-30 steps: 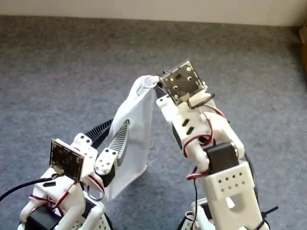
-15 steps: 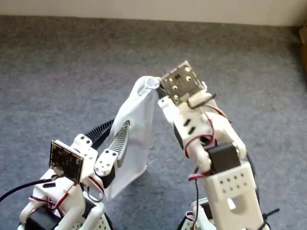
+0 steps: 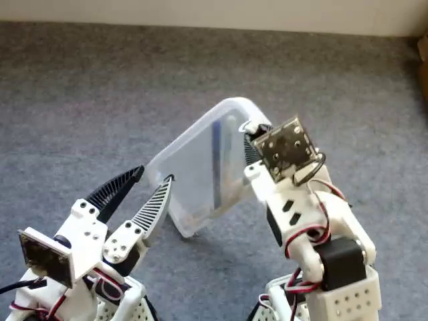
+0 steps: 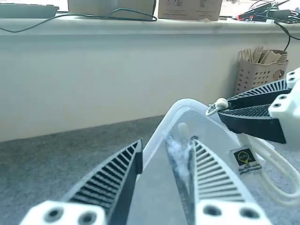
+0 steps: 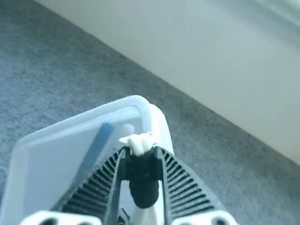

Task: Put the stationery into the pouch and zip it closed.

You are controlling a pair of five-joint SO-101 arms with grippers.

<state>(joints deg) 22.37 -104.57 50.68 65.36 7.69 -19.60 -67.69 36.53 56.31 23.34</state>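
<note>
- the pouch, translucent white, hangs tilted above the grey carpet-covered desk, between the two arms. its rounded top corner points toward the far wall.
- the right claw is pinched narrow on the white zip pull at that top corner and holds the pouch up.
- a blue pen lies inside the pouch, along its length, and shows through the side.
- the left claw is spread wide at the pouch's lower edge. in the left wrist view that edge runs between its fingers, close to one of them. whether it touches cannot be told.
- the pouch's lowest corner sits close over the desk, between the two arm bases. contact there cannot be told.
- bare carpet lies to the left of the pouch, to its right, and beyond it up to the wall.
- a white cord loop and a small black-and-white tag hang from the pouch by the right claw.
- a woven basket of wooden sticks stands against the wall, well apart from both claws.
</note>
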